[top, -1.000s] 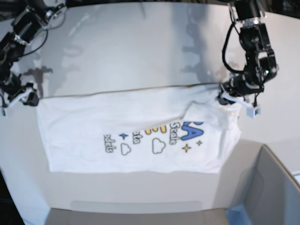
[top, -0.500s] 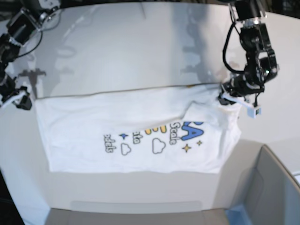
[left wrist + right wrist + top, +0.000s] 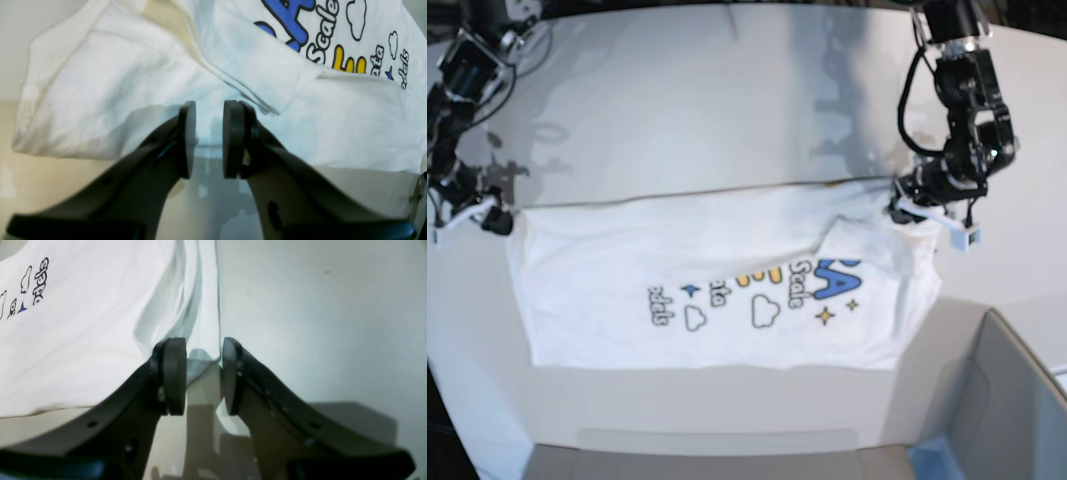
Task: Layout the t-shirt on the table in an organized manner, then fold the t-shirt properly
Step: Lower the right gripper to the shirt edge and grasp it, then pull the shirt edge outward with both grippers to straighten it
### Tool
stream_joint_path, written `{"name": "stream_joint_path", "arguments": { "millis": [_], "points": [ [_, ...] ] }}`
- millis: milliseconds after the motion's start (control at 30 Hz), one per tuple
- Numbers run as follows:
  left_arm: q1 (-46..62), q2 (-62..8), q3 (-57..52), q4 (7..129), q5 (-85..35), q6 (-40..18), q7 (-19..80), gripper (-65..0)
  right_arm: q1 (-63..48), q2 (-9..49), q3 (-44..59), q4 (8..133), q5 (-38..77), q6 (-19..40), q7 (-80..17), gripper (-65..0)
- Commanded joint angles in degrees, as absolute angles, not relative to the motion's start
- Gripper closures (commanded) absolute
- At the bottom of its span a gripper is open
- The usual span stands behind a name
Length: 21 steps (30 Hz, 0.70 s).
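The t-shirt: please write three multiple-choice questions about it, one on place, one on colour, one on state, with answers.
1. Where does the t-shirt lie?
A. on the table
B. in the bin
C. hanging from one arm

2. Which colours has the large lettering?
A. red and green
B. blue and yellow
C. black only

3. How does the t-shirt lie?
A. rolled into a ball
B. spread out, with a flap turned over the print
C. folded into a small square

Answers: 1 A, the base view shows it flat on the white tabletop. 2 B, the left wrist view shows blue and yellow letters. 3 B, a flap covers part of the print.
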<state>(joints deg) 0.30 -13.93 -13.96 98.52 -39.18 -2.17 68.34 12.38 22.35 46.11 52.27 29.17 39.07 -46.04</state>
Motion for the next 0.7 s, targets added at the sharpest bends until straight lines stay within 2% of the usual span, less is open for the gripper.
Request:
{"name": "stream_joint_path", "arguments": {
  "millis": [0,200,533,600,667],
  "points": [
    [-0.48,-14.46,-14.11,99.65,-39.87,-2.24,67.56,-15.5,13.32,23.6,45.41,52.88,29.05,40.0,-46.29,-19.2],
    [-0.48,-14.37,-14.11,99.65,-40.04,-2.15,67.56,-15.5,14.37,23.08,41.36,52.88,29.14,40.0,-46.64,-19.2],
    [-0.4,-14.37,-14.11,99.65,-40.13,-2.07,67.56,-15.5,15.08,22.37,40.92,52.7,29.05,40.0,-46.64,-18.5],
    [-0.4,-14.37,-14.11,99.65,-40.22,-2.07,67.56,-15.5,15.08,22.46,40.92,52.7,29.05,40.0,-46.64,-14.3],
    [-0.4,-14.37,-14.11,99.65,-40.22,-2.07,67.56,-15.5,15.08,22.46,40.92,52.7,29.05,40.0,-46.64,-5.7]
  ]
}}
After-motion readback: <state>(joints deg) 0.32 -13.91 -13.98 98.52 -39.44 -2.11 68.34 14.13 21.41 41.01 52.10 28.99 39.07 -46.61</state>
